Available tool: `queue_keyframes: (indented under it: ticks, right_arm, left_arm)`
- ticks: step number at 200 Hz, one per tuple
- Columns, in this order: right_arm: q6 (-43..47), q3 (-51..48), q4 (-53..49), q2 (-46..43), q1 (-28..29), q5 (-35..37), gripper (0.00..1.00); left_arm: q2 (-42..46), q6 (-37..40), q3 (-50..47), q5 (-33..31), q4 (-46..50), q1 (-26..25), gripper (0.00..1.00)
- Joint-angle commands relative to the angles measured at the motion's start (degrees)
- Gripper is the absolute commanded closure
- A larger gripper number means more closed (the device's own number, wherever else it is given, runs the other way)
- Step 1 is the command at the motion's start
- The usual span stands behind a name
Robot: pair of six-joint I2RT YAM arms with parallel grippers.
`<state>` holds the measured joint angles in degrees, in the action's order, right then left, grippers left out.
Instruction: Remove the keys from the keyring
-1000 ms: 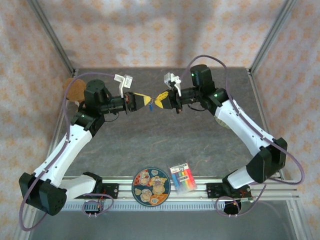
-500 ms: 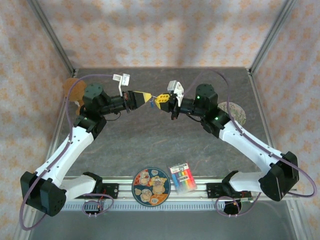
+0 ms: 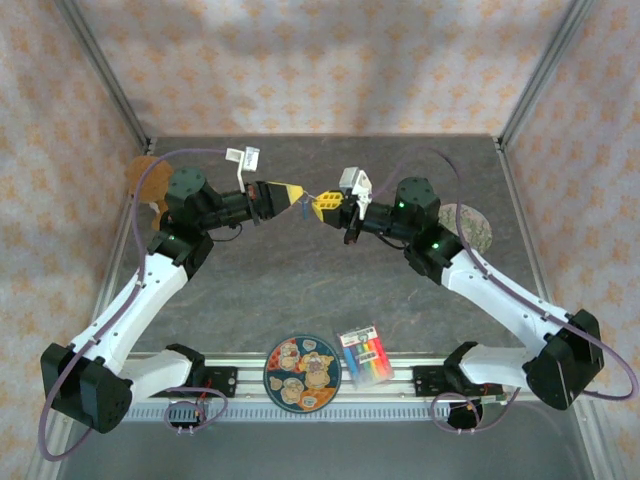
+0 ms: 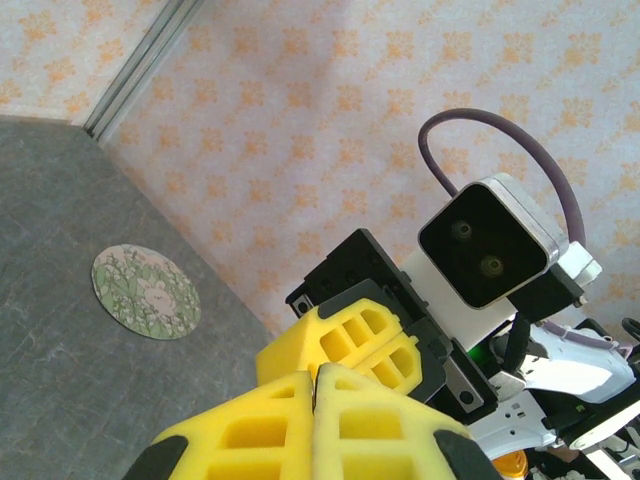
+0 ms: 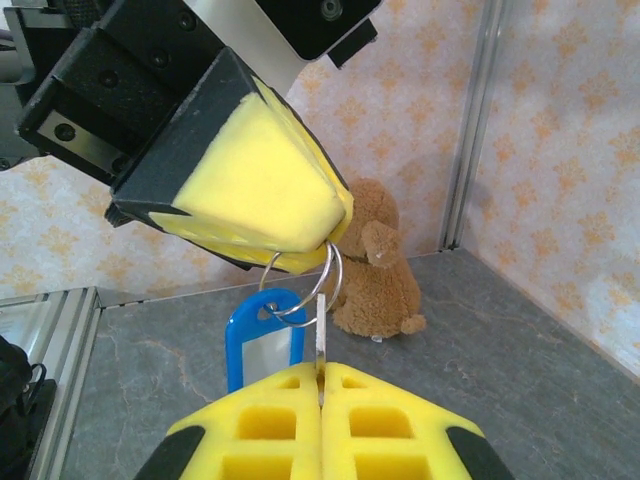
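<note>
R gripper point(image 5: 321, 378) at the bottom, yellow pads pinched tight on the key point(image 5: 321, 335), which stands upright, edge-on. Its top meets the keyring point(image 5: 300, 295), clamped from above by the L gripper point(image 5: 290, 255). There's a blue tag point(image 5: 262, 350) on the ring too. Behind it a brown teddy point(image 5: 378, 270) sits at the bench point(image 5: 520, 360) far edge, by the corner post point(image 5: 468, 130).

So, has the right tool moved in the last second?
Yes. The right tool barely shifted at the tip; its rear swung away from the back wall, uncovering the round coaster.

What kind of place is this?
Most likely a robot testing booth: two robot arms bolted to a metal rail at the edge of a grey table, aluminium frame posts around patterned backdrop walls, and odd props like a teddy bear.
</note>
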<state>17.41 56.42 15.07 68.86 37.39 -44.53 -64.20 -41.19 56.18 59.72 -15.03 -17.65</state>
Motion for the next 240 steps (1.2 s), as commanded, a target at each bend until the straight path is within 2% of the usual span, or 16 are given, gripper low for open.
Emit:
queue_keyframes:
  ticks: [1,67,104,131,144,206,240]
  right_arm:
    - [0.82,-0.79,1.04,-2.59,-0.04,1.22,1.00]
    - [4.00,-1.62,-2.38,-4.68,1.28,4.76,1.00]
    - [3.76,-1.00,-3.28,-5.15,1.37,4.08,1.00]
    - [4.25,1.59,-7.74,-4.59,1.16,2.18,1.00]
    - [4.50,4.35,-11.89,-3.25,0.79,0.64,1.00]
    - [2.84,14.77,-22.93,3.19,-2.74,-9.20,1.00]
    - [3.26,19.04,-28.57,5.99,-3.85,-13.64,1.00]
  left_arm:
    - [1.15,-1.16,0.67,-1.69,-4.57,0.34,1.00]
    - [1.37,-1.51,0.69,-3.12,-4.81,0.51,1.00]
    - [1.29,-0.67,0.97,-3.31,-3.29,0.51,1.00]
    - [1.79,0.67,1.53,-2.71,-1.56,0.75,0.71]
    - [2.23,1.90,1.87,-2.21,-0.19,0.86,0.64]
    - [3.02,9.28,4.15,-1.10,9.55,0.86,0.52]
    - [2.82,9.55,4.29,-0.31,9.71,0.86,0.49]
